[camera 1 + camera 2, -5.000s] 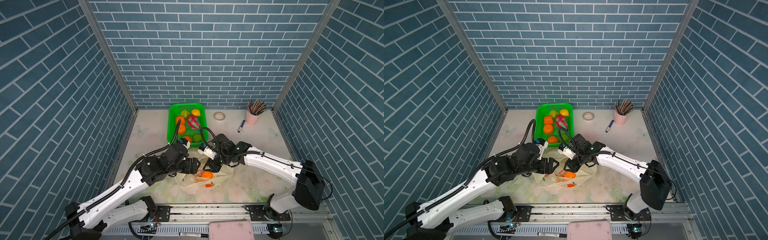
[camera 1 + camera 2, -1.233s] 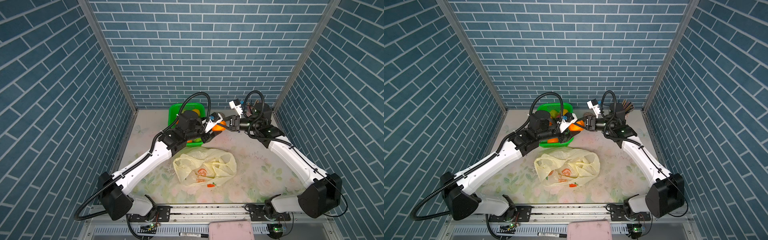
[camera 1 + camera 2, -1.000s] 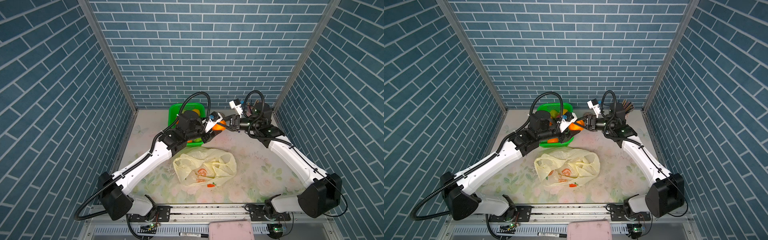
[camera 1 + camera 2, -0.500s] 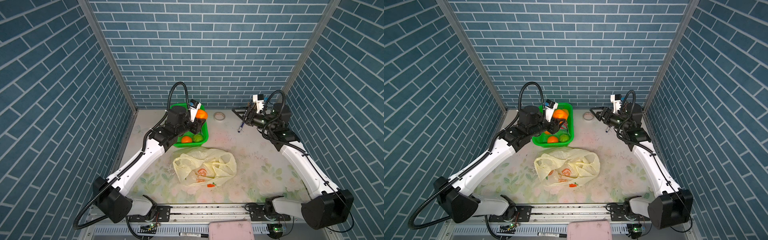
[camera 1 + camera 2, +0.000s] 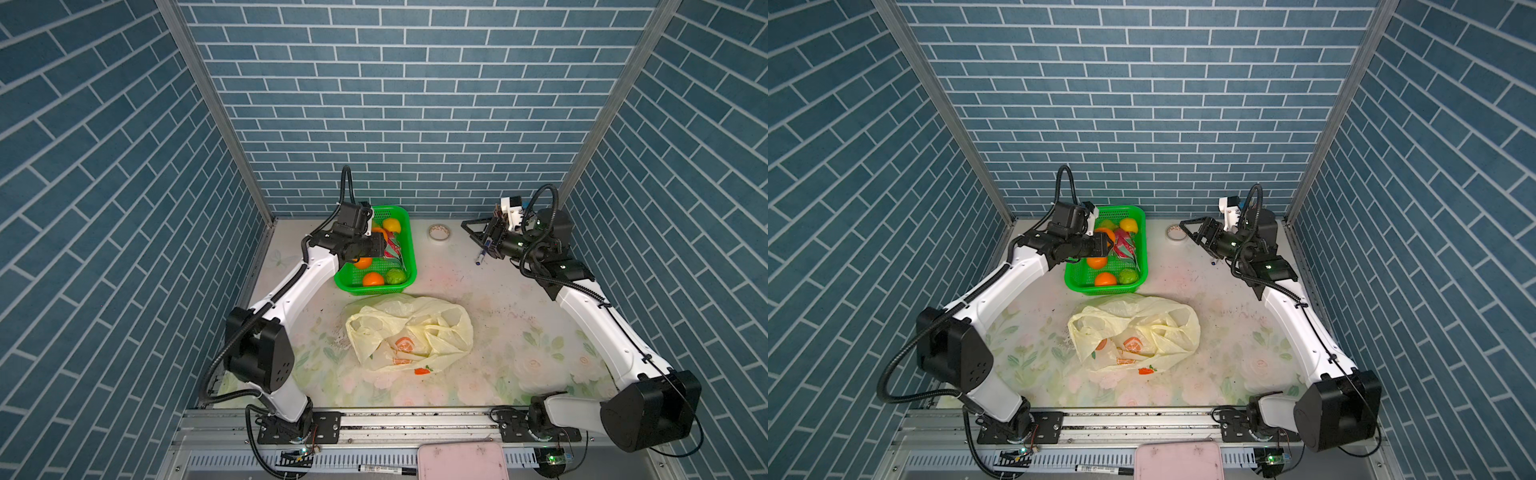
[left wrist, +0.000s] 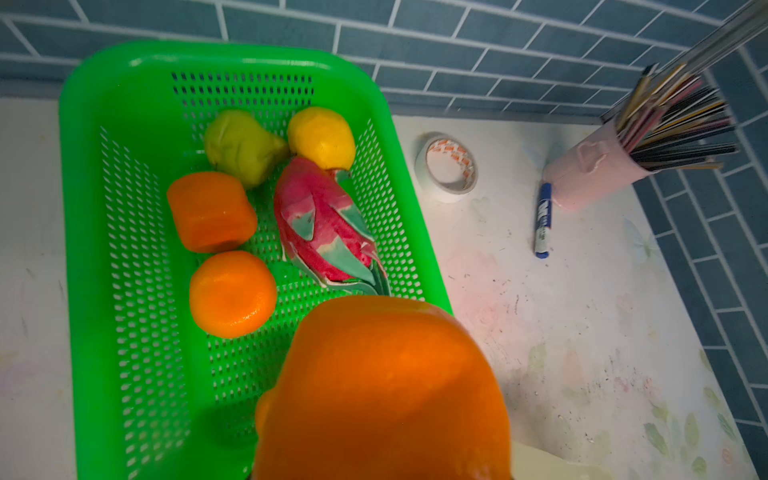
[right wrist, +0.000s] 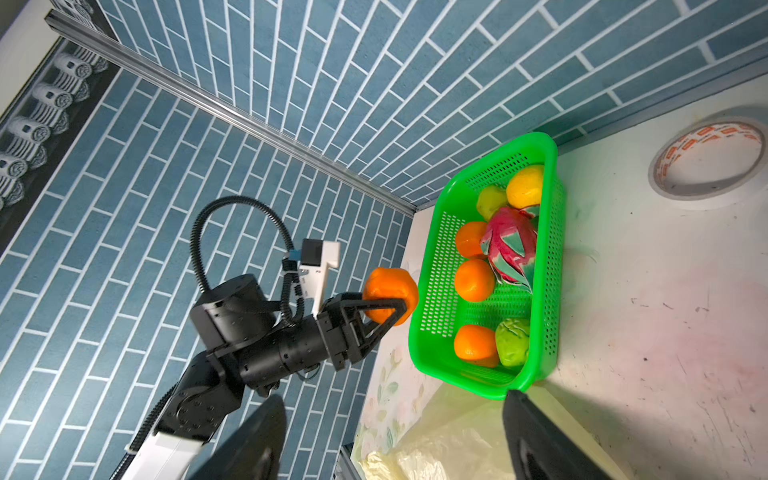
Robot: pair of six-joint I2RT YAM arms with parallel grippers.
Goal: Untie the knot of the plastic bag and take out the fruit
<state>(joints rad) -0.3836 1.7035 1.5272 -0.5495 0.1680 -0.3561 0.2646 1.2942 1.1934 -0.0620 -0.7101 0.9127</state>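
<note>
Since a second ago the two grippers have parted at the far middle of the table (image 5: 519, 332). The left gripper (image 7: 390, 309) has carried the orange (image 7: 388, 286) off to the left, and the right gripper (image 5: 1188, 233) has drawn back to the far right. The left jaws are closed on that orange and hold it raised over the left side of the green basket (image 5: 410, 253). The right jaws stand wide apart with nothing between them, up above the table near the tape roll (image 5: 439, 232) and the blue marker (image 5: 479, 258)

The basket sits at the far middle-left, close to the back wall. Seven pieces lie in it. A yellow fruit (image 6: 322, 137) and a green fruit (image 6: 239, 145) are side by side at the far end, and a pink dragon fruit (image 6: 320, 224) lies along the right side. Two oranges (image 6: 210, 212) lie along the left side, and at the near end a third orange (image 5: 372, 279) touches a second green fruit (image 5: 395, 276)

The pale-yellow bag (image 5: 415, 328) lies crumpled and flattened on the table just beside the basket's near edge, in the middle and well apart from both grippers. Printed orange pictures show on it

The left wrist view shows a pink cup (image 6: 582, 174) in the far right corner holding a bundle of thin coloured sticks (image 6: 673, 120), with the marker just beside it
</note>
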